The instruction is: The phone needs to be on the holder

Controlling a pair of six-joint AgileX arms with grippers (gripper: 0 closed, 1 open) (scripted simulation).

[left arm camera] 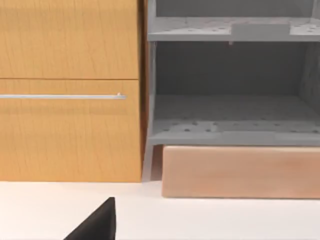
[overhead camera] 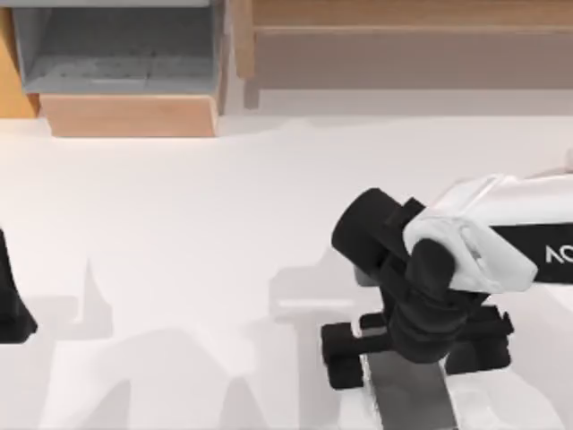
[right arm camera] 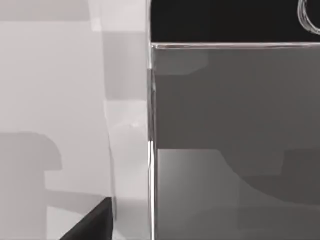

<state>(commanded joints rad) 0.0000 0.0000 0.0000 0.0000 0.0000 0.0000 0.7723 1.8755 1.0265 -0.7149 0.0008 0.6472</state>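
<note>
The right end effector [overhead camera: 407, 354] hangs over the phone [overhead camera: 412, 394]; its grip, I cannot tell. Lifting is left.

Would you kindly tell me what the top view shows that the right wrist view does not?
Top view only: the right arm's white casing, the parked left arm's black end effector at the left edge, and the wooden shelving behind. Right wrist view only: the small round ring on a black band. Both: the flat dark grey phone, the white table, and the right arm's black end effector, open astride the phone.
</note>
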